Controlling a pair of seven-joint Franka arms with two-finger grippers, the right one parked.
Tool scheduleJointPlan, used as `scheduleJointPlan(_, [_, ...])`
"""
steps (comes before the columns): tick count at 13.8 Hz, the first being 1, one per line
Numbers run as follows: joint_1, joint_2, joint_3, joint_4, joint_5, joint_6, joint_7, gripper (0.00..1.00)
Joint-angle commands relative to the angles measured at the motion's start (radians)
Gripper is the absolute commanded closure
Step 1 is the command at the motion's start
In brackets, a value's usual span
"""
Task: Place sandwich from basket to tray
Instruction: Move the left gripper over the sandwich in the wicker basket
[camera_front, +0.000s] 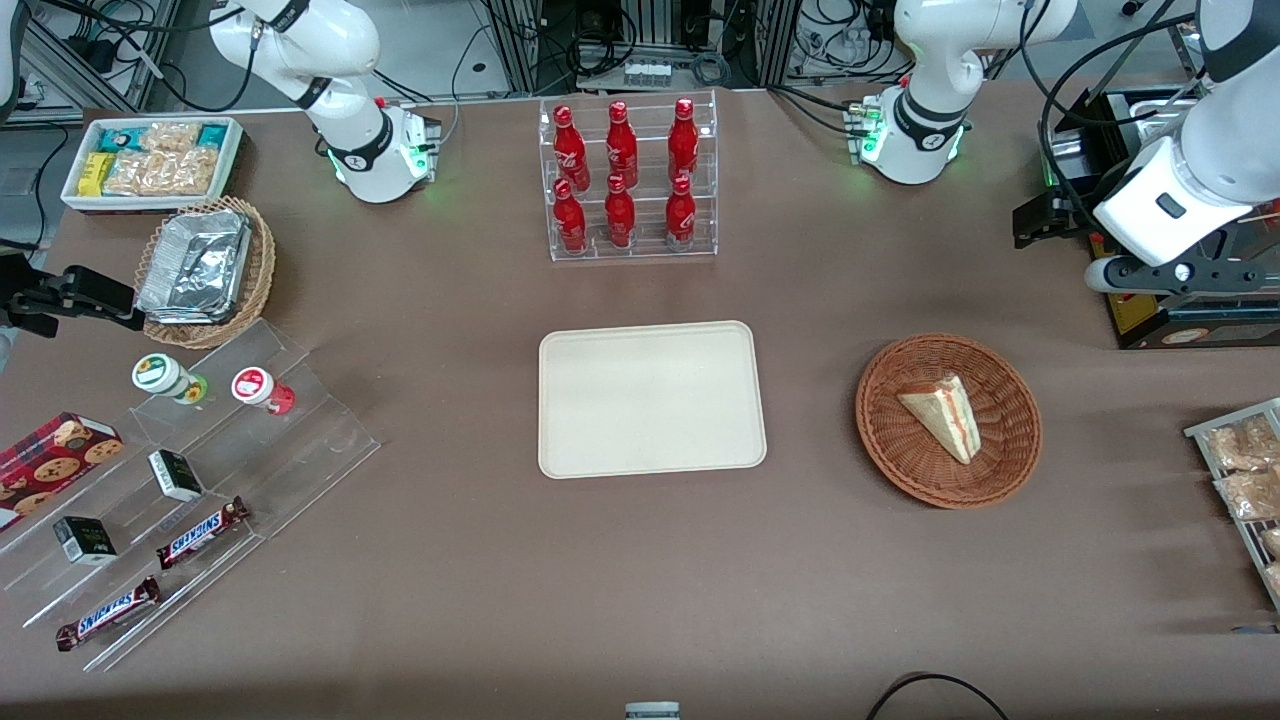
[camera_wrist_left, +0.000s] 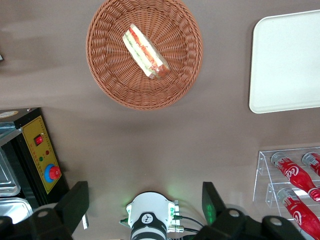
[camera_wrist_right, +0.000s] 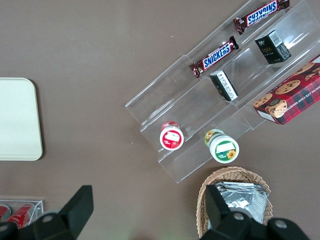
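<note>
Sandwich (camera_front: 942, 415) lies in the basket (camera_front: 905, 470), roughly centred, cut edge w/ red-orange + green layers showing, pointed end toward the front cam. In the wrist view the sandwich (camera_wrist_left: 145, 52) sits mid-basket (camera_wrist_left: 110, 80), nothing touching it.

Tray (camera_front: 650, 398) is beside the basket, toward the parked arm's end of the table, clear gap between them; nothing on it. Tray (camera_wrist_left: 287, 62) partly in the wrist view too.

Gripper (camera_wrist_left: 145, 205): fingers (camera_wrist_left: 74, 204) spread wide, holding nothing. It's up off the table, well apart from the basket and farther from the front cam than it; in the front view the left arm's wrist (camera_front: 1160, 215) shows at the working arm's end of the table, fingers not made out there.

Farther from the front cam than the tray: clear rack of red bottles (camera_front: 625, 180). Toward the parked arm's end: tan wicker basket w/ foil containers (camera_front: 205, 270), white bin of snacks (camera_front: 150, 160), clear stepped stand w/ Snickers bars (camera_front: 200, 532).
</note>
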Motion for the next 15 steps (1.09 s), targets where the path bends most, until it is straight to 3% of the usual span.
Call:
scheduleJointPlan(1, [-0.008, 0.021, 0.002, 0.028, 0.016, 0.01, 0.008, 0.0])
scheduleJointPlan(9, [-0.002, 0.148, 0.005, -0.003, 0.022, 0.097, -0.135, 0.0])
scheduleJointPlan(15, [0.008, 0.141, 0.019, -0.23, 0.045, 0.382, -0.14, 0.0])
